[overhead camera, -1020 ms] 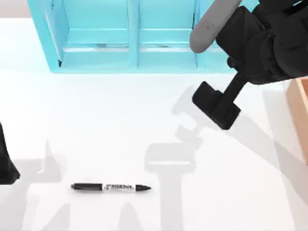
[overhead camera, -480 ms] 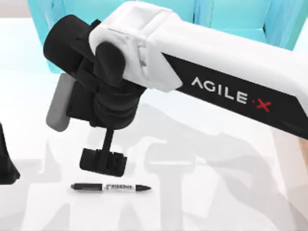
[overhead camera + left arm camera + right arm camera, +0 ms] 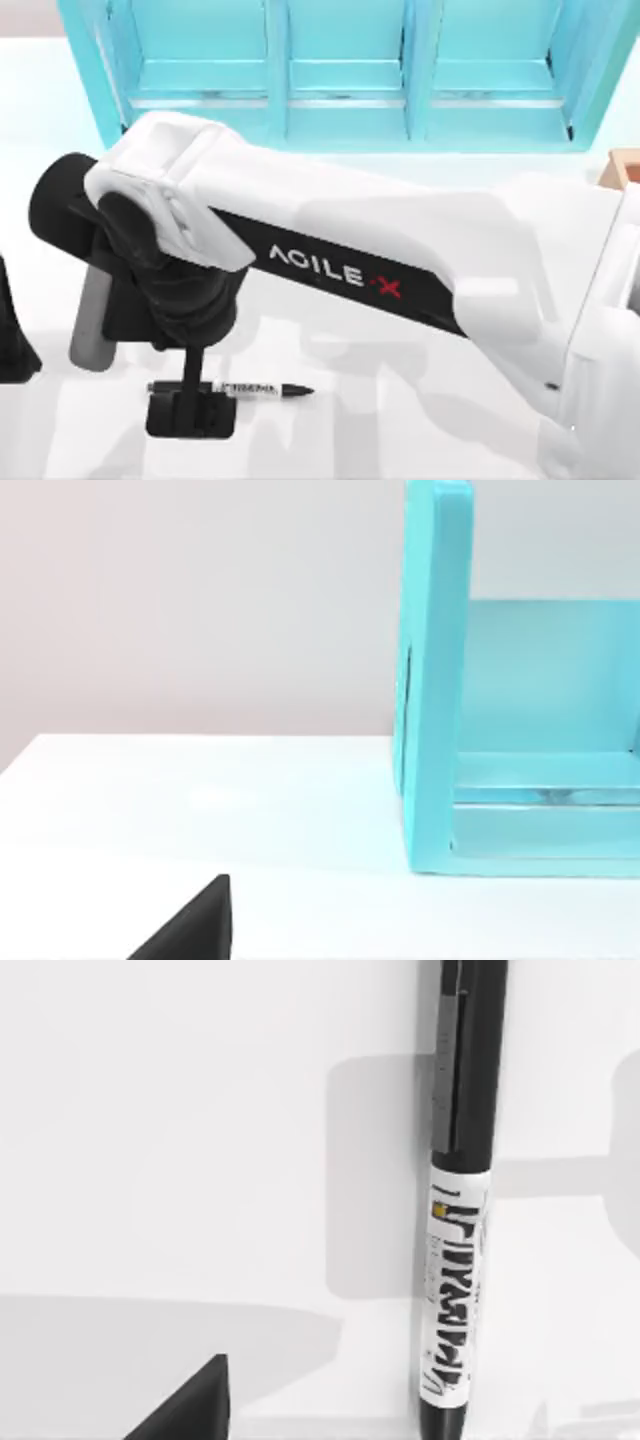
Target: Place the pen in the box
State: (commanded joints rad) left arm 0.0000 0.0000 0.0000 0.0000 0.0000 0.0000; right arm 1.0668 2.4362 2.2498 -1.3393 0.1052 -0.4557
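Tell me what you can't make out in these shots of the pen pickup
- Right gripper fingers: top view, seen from above over the pen; open or shut is unclear.
- Pen's cap end: top view, covered by the gripper.
- Pen's tip: right wrist view, cut off by the picture's edge.
- Pen's lettering: top view, too small to read.
- Box: top view, one corner visible, the rest cut off by the right edge or covered by the right arm.
- Left gripper: top view, cut by the left edge.

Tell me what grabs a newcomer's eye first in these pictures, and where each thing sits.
The right arm dominates the top view, stretched from the right side across the table, its right gripper over the left end of the pen near the front edge. Behind it the cyan shelf unit spans the back of the table. A corner of the box peeks in at the right edge, and the left arm sits parked at the left edge.
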